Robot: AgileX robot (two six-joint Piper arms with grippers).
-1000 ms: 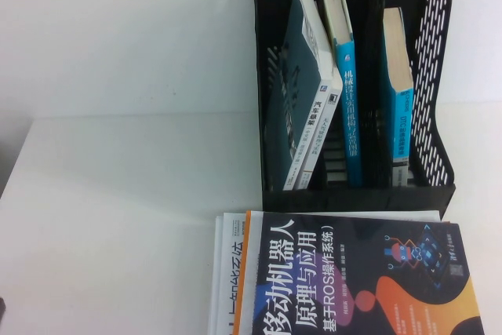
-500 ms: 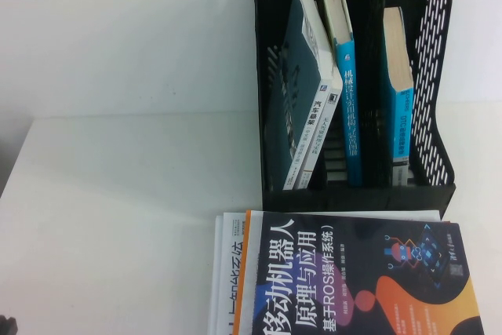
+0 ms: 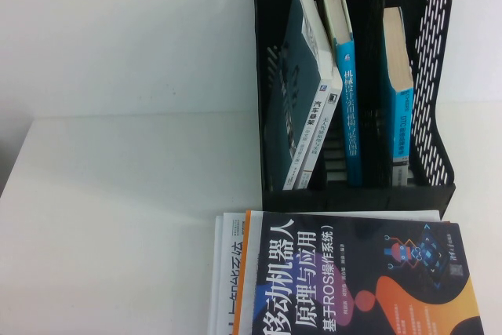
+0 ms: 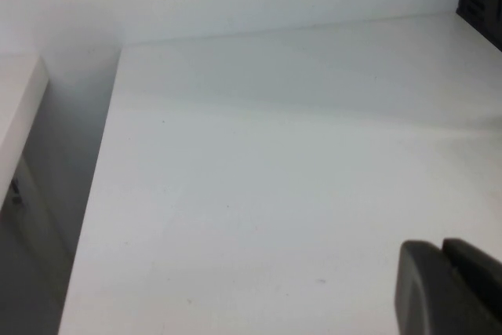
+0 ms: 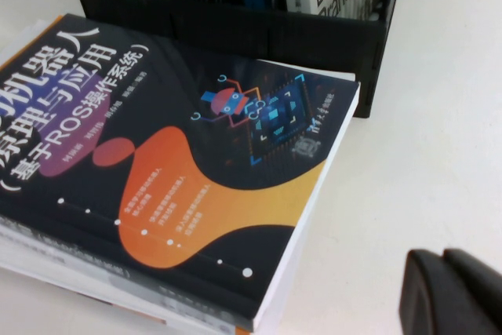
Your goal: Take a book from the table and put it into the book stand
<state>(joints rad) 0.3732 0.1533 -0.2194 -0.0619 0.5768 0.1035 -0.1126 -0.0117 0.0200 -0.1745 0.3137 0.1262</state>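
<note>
White surface [image 3: 118,217]: book [image 3: 226,272] beneath dark book [image 3: 353,280], before book stand [image 3: 353,186]. Nearest right end effector [image 5: 455,292]; left end effector [image 4: 451,288] well apart. Both are closed.

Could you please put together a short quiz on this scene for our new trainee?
1. True or false: the dark robot book lies flat on top of a white book on the table.
2. Multiple choice: the books in the book stand are A) lying flat in a pile, B) standing or leaning in its slots, C) hanging over its rim.
3. Short answer: which hangs right beside the robot book, the left gripper or the right gripper?
Key: 1 true; 2 B; 3 the right gripper. The left gripper is over bare table, away from the stand.
</note>
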